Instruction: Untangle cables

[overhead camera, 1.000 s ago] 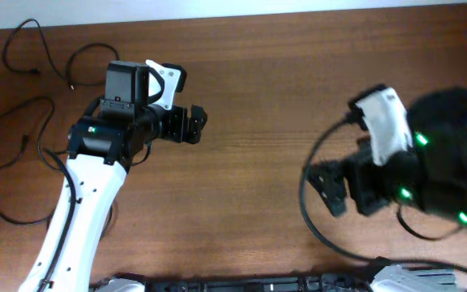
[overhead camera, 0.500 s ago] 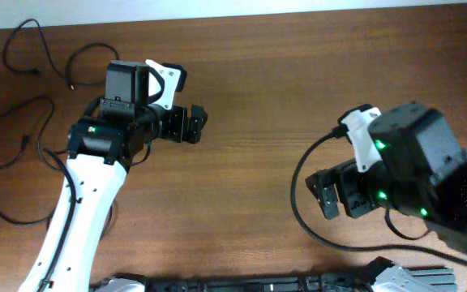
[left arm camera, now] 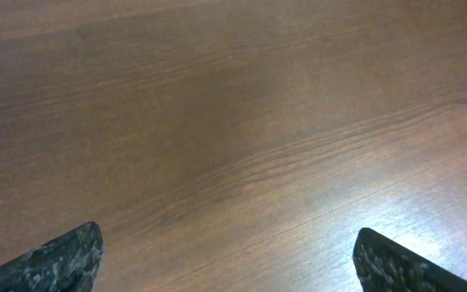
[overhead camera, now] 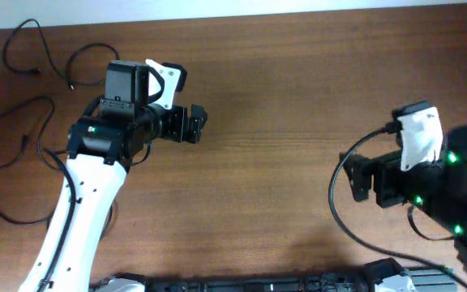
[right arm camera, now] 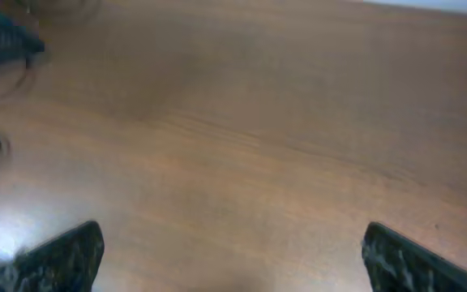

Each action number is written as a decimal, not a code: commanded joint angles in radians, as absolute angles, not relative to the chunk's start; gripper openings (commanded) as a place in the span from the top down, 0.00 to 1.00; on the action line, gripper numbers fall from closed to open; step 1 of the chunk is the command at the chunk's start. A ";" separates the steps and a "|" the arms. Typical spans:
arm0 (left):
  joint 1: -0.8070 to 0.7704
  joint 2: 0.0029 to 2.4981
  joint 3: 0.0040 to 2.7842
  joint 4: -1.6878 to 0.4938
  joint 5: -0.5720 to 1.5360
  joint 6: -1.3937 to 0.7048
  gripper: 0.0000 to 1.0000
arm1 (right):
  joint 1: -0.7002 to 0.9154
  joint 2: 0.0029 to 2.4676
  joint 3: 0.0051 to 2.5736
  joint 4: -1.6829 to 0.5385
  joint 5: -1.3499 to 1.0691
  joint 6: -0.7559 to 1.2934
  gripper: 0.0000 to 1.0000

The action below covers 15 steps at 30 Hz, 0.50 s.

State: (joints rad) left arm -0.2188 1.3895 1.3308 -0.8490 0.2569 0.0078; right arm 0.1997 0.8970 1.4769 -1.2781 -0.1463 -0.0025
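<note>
Left gripper [overhead camera: 198,123] left of centre, right gripper [overhead camera: 357,175] at right. Both are wide open, holding nothing, over the table [overhead camera: 266,81]. Cables [overhead camera: 6,49] lie in loose loops at the upper-left edge, well apart from both.

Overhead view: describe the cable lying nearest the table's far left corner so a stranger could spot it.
On the wooden table, start at the white left arm and look to the far left corner. The thin black cable there curls into a narrow loop by the pale far edge; the other cables lie nearer the robot, beside the arm.
</note>
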 commanded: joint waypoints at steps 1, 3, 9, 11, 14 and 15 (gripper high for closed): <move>-0.220 1.382 1.345 -0.850 0.257 0.016 0.01 | 0.139 0.748 1.263 -1.075 -0.244 -0.105 0.02; -0.220 1.382 1.345 -0.850 0.257 0.015 0.01 | 0.115 0.652 1.109 -0.948 -0.244 -0.105 0.02; -0.220 1.382 1.345 -0.850 0.257 0.016 0.01 | 0.070 0.391 0.666 -0.524 -0.254 -0.123 0.02; -0.220 1.382 1.345 -0.850 0.257 0.016 0.01 | 0.070 0.320 0.513 -0.348 -0.259 -0.123 0.02; -0.220 1.382 1.345 -0.850 0.257 0.016 0.01 | 0.070 0.227 0.367 -0.208 -0.259 -0.123 0.02; -0.220 1.382 1.345 -0.850 0.257 0.016 0.01 | 0.070 0.190 0.329 -0.178 -0.258 -0.123 0.02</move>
